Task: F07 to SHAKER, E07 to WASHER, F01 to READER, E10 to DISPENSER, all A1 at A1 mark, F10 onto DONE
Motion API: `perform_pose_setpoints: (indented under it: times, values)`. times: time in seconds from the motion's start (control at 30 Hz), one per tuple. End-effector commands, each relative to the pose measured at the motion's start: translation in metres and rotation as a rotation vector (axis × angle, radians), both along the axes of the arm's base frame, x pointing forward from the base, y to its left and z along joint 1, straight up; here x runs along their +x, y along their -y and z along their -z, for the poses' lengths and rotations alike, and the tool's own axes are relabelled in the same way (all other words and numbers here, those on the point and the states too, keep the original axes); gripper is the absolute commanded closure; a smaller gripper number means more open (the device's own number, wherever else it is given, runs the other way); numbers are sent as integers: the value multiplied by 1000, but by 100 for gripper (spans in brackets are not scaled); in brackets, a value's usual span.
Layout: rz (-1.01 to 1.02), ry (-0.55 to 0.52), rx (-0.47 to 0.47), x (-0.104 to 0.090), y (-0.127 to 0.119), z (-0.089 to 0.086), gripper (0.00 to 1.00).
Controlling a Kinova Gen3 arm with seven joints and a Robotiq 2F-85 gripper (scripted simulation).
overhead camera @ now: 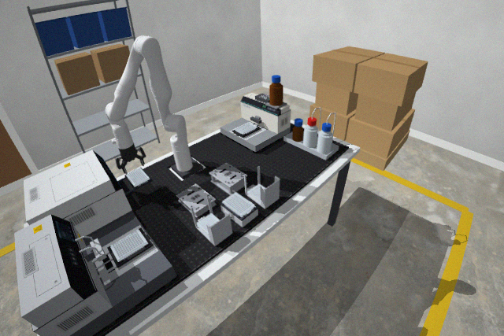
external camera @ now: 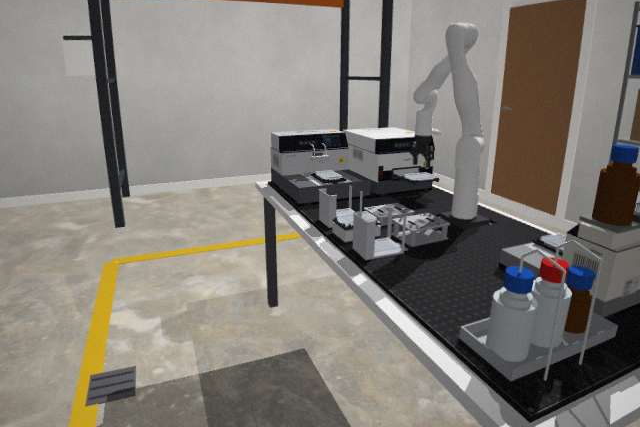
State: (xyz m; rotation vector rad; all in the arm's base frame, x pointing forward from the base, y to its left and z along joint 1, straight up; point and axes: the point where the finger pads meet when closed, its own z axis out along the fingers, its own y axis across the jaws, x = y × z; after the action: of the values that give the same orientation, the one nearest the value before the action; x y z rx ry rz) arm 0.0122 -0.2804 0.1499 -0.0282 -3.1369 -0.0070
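My gripper (overhead camera: 130,160) is open and empty. It hangs just above a white plate (overhead camera: 137,176) that lies on the tray of the farther grey instrument (overhead camera: 67,186) at the table's left; the gripper (external camera: 424,154) and this plate (external camera: 416,175) also show in the exterior view. A second plate (overhead camera: 127,245) lies on the nearer grey instrument. A third plate (overhead camera: 240,207) sits on a small block near the front edge. A fourth plate (overhead camera: 246,127) lies on the instrument with the brown bottle. Two white stack racks (overhead camera: 213,227) (overhead camera: 264,193) stand by the block. I cannot read the labels.
Two grey open nests (overhead camera: 195,197) (overhead camera: 227,175) stand mid-table near the arm's base (overhead camera: 181,157). A tray of bottles (overhead camera: 313,137) sits at the far right corner. Cardboard boxes (overhead camera: 366,96) stand on the floor beyond the table, and a shelf (overhead camera: 93,68) stands behind the arm.
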Motion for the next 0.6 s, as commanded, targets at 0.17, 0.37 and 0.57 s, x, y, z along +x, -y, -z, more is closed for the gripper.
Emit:
perform_pose_setpoints:
  times: [0.17, 0.37, 0.57]
  values:
    - [0, 1, -1, 0, 0, 8, 0]
    - [0, 1, -1, 0, 0, 14, 0]
    - [0, 1, -1, 0, 0, 14, 0]
